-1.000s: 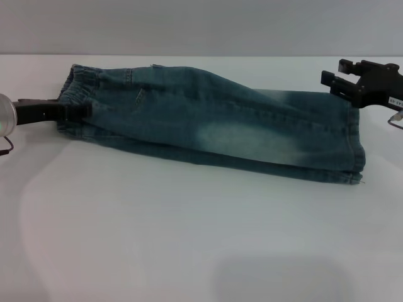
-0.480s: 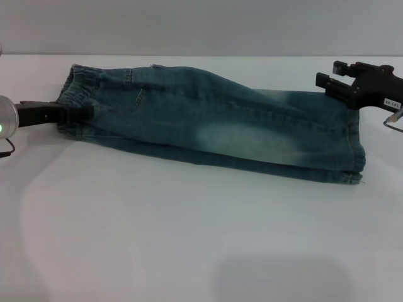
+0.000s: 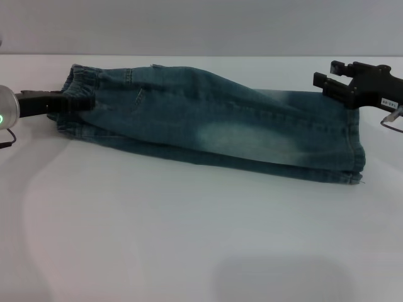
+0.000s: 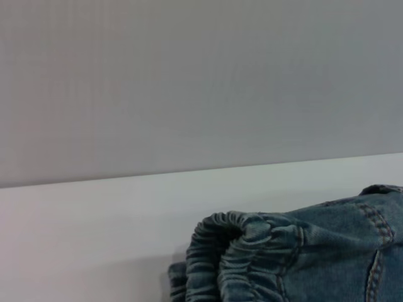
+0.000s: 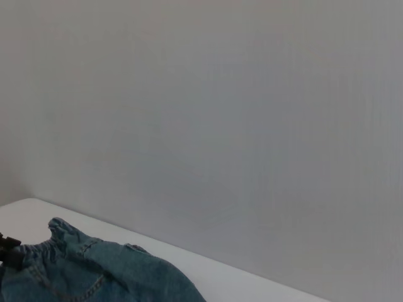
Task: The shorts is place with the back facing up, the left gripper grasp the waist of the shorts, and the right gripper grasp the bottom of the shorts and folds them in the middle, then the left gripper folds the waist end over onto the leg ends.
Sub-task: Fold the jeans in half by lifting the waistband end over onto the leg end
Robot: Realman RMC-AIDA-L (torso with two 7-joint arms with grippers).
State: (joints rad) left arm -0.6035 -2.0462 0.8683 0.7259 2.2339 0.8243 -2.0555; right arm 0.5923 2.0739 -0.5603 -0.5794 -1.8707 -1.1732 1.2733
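Note:
Blue denim shorts lie folded lengthwise on the white table, waist to the left and leg ends to the right. My left gripper comes in from the left edge and is shut on the elastic waist, which bunches up close in the left wrist view. My right gripper hovers over the far right corner of the leg ends, its fingers apart and holding nothing. From the right wrist view, the waist end of the shorts shows far off.
The white table spreads wide in front of the shorts. A grey wall stands just behind the table's far edge. A cable loop hangs by the right arm.
The left gripper has risen and shifted slightly back with the waist in its grip. The right gripper has drifted a little to the left above the leg ends.

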